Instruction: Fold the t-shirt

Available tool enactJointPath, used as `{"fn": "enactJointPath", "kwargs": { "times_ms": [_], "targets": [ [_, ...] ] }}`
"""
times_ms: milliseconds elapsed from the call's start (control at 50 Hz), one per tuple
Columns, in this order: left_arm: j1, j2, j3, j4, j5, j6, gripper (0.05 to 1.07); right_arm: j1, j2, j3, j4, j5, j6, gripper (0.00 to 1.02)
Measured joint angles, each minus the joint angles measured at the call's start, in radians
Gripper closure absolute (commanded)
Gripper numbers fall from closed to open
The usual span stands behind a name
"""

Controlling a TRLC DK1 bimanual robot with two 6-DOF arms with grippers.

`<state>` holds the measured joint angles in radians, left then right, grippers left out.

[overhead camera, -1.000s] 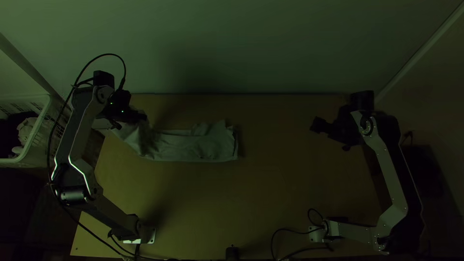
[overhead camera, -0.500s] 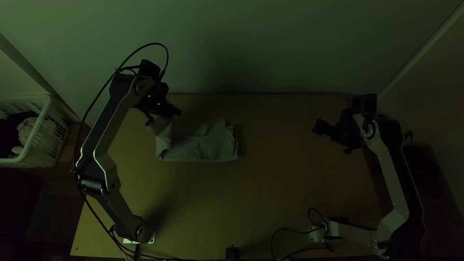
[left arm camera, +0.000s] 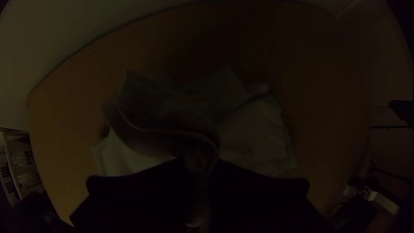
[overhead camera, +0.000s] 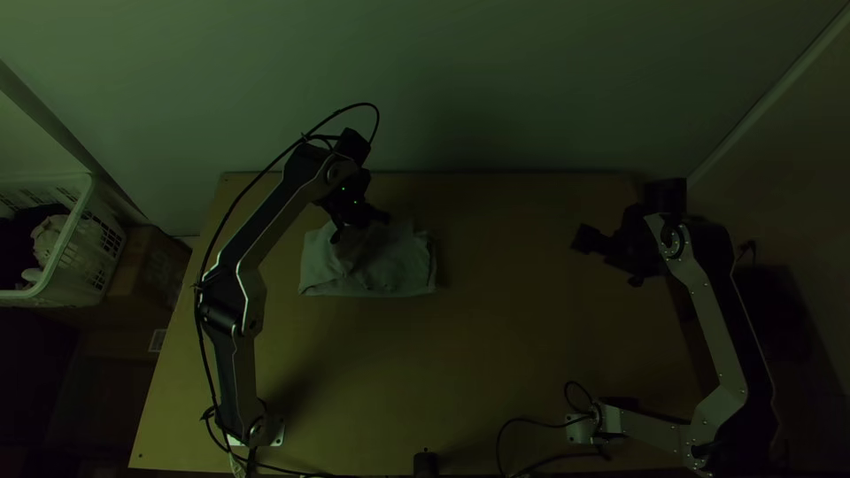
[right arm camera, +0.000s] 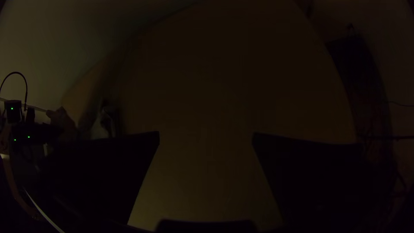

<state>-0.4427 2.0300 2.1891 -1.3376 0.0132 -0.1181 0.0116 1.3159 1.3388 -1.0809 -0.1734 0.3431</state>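
1. Table point(overhead camera: 496, 354): lies beneath both claws; its bare near half is on the arm-base side of the left claw.
2. Arms: the left arm point(overhead camera: 288, 205) bends over the cloth; the right arm point(overhead camera: 722, 323) stands well apart from it.
3. Basket point(overhead camera: 84, 257): off the table, well out to the left of the left claw, with cloth inside.
4. Shirt point(overhead camera: 381, 276): directly below the left claw, in a compact, layered bundle. One part is raised into the claw; the portion towards the right claw lies on the table, somewhat creased.
5. Left claw point(left arm camera: 197, 170): clenched on a gathered pinch of shirt.
6. Right claw point(right arm camera: 206, 134): released, fingers wide apart, holding nothing.

Finding: the step in hand appears to be a crosswise fold, bringing the lifted end over the rest. The next move calls for carrying that end towards the right claw's side, lowering it level with the edge beneath, then letting go gently. Risk: the bunched pinch may leave a crooked layer.
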Motion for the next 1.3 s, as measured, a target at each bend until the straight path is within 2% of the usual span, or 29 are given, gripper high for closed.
{"fn": "enactJointPath", "kwargs": {
  "times_ms": [320,340,360,380,420,440,460,580,720,980,1160,1300],
  "targets": [
    [-0.093,0.074,0.023,0.016,0.0,-0.051,1.03,-0.001,-0.028,-0.027,0.011,0.0,0.0,0.03],
    [-0.098,0.08,0.026,0.018,0.0,-0.056,0.98,-0.001,-0.03,-0.031,0.014,0.0,0.0,0.03],
    [-0.104,0.087,0.031,0.019,0.0,-0.062,0.87,-0.001,-0.033,-0.037,0.017,0.0,0.0,0.03],
    [-0.109,0.093,0.036,0.021,0.0,-0.068,0.71,-0.001,-0.035,-0.042,0.02,0.0,0.0,0.03],
    [-0.119,0.105,0.044,0.031,0.0,-0.084,0.25,-0.001,-0.041,-0.053,0.025,0.0,0.0,0.03],
    [-0.126,0.111,0.047,0.039,0.001,-0.094,0.06,0.0,-0.043,-0.06,0.026,0.0,0.0,0.03],
    [-0.13,0.116,0.048,0.05,0.003,-0.104,0.1,0.0,-0.047,-0.066,0.027,0.0,0.0,0.03],
    [-0.159,0.137,0.051,0.151,0.035,-0.183,0.1,0.01,-0.061,-0.104,0.042,0.0,0.003,0.03],
    [-0.185,0.138,0.054,0.207,0.098,-0.224,0.1,0.034,-0.079,-0.136,0.06,-0.001,0.011,0.03],
    [-0.166,0.133,0.059,0.211,0.118,-0.227,0.1,0.034,-0.09,-0.14,0.131,-0.003,0.009,0.03],
    [-0.1,0.076,0.059,0.211,0.118,-0.226,0.1,0.032,-0.098,-0.14,0.23,-0.002,-0.035,0.07],
    [-0.04,-0.005,0.056,0.211,0.118,-0.217,0.1,0.031,-0.099,-0.119,0.275,-0.003,-0.073,0.04]
  ]
}}
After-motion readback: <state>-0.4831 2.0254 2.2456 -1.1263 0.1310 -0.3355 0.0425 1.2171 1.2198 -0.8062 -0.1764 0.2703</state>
